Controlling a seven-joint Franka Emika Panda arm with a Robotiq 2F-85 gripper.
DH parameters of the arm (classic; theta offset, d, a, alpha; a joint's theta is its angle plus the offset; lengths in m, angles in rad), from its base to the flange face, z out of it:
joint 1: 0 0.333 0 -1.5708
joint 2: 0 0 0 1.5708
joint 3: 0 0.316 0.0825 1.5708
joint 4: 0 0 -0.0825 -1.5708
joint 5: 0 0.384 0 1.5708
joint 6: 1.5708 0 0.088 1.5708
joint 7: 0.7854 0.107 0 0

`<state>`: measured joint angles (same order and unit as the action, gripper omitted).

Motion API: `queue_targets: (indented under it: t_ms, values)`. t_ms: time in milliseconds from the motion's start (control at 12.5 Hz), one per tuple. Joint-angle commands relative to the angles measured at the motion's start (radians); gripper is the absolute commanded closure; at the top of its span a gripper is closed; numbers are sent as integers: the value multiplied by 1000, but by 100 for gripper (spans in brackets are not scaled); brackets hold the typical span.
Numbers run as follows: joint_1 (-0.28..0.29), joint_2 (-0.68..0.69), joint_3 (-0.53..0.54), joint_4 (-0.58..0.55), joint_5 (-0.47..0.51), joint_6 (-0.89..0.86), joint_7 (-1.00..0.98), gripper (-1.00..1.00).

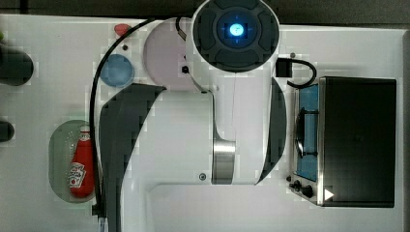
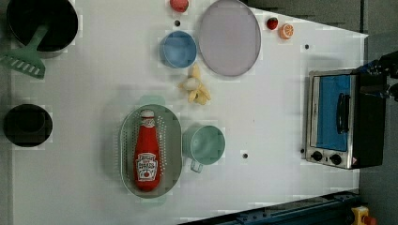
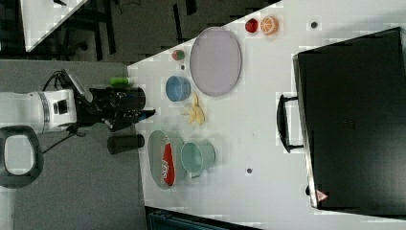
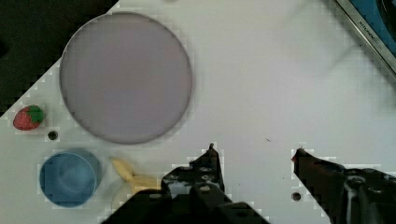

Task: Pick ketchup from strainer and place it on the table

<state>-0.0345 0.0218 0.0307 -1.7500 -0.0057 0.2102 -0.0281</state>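
Observation:
The ketchup (image 2: 146,157), a red squeeze bottle with a white cap and label, lies on its side in the pale green oval strainer (image 2: 126,140) on the white table (image 2: 272,122). The top view has the ketchup (image 1: 82,166) in the strainer (image 1: 58,159) at its left, partly behind the arm's dark cable. The right view shows the ketchup (image 3: 167,165) and the strainer (image 3: 155,143) too. My gripper (image 4: 255,151) is open and holds nothing. It hangs over bare table (image 4: 261,84) near the plate, away from the strainer.
A pale purple plate (image 2: 229,37), a blue bowl (image 2: 178,49) and a peeled banana (image 2: 195,86) lie beyond the strainer. A green mug (image 2: 205,145) stands right beside it. A toaster oven (image 2: 340,117) fills the left view's right. Black pots (image 2: 40,23) and a green spatula (image 2: 23,61) sit at the left view's left.

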Motion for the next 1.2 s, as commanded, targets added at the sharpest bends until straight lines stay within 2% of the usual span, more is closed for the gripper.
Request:
queue_targets:
  t_ms: [80, 240, 880, 1200]
  values:
    - [-112, -160, 123, -116, 60, -93, 25, -58]
    - [-90, -147, 180, -116, 65, -88, 25, -99]
    - [-55, -55, 554, -124, 63, -27, 35, -100]
    - [-49, 18, 724, -197, 62, 95, 36, -100]
